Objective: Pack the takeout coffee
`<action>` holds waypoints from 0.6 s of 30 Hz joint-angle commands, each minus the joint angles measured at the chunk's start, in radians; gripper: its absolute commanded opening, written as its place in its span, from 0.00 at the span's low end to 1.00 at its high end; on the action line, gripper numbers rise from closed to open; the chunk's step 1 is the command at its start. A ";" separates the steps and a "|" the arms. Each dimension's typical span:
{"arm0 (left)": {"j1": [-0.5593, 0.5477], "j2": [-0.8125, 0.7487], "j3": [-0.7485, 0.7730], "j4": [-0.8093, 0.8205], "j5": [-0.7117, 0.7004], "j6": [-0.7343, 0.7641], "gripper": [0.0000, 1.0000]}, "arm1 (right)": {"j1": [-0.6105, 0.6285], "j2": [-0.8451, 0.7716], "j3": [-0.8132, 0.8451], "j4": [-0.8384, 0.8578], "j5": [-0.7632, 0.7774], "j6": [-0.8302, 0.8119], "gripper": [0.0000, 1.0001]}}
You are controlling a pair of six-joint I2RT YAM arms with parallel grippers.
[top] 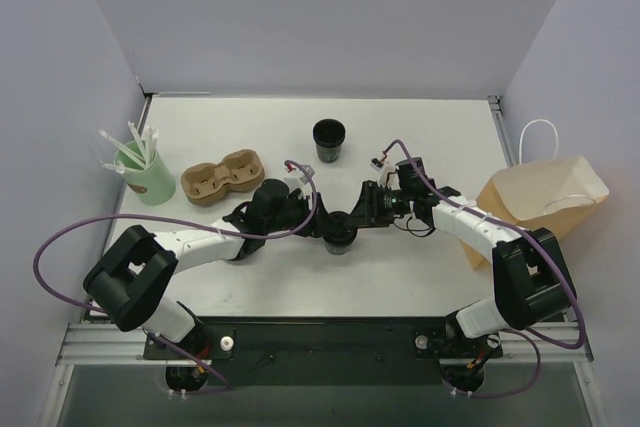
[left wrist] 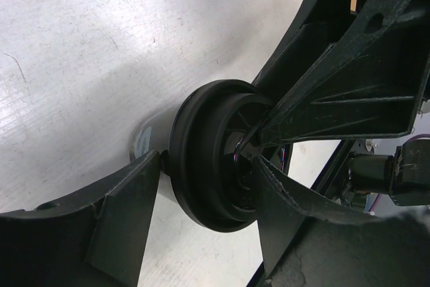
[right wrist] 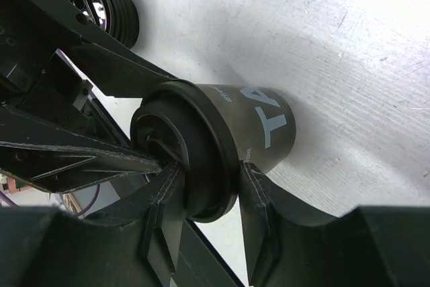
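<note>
So the takeout coffee [top: 340, 238] is sitting about mid-bench [top: 250, 287], a bit toward the near side, with both arms reaching in from either side and meeting right on it. The right pincer [right wrist: 209, 174] looks clenched on the cup: one finger lies against the top of the black lid, and the other is tucked just under the lid's rim against the dark cup wall with the pale lettering. The left pincer [left wrist: 207, 169] brackets the same lid from the other side, one finger by the cup wall and one over the lid, but honestly I can't tell if it's actually squeezing or just parked around it. I also can't tell whether the cup is resting on the bench or slightly lifted. The brown paper bag [top: 545, 197] is off at the right edge, well apart from the cup. A ribbed black stack [top: 329, 137] stands behind it, and the cardboard cup carrier [top: 222, 178] and a green cup of straws [top: 152, 179] are at far left.
</note>
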 commanded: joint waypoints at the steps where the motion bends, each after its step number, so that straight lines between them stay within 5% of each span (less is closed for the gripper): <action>1: -0.007 0.030 -0.016 0.024 0.017 0.002 0.63 | 0.010 0.012 -0.031 0.000 0.028 0.001 0.32; 10: -0.006 0.072 -0.068 0.002 -0.049 0.046 0.57 | 0.005 -0.019 -0.022 -0.026 0.026 0.023 0.32; 18: -0.007 0.119 -0.079 0.025 -0.023 0.062 0.56 | -0.010 -0.115 0.026 -0.051 0.009 0.066 0.47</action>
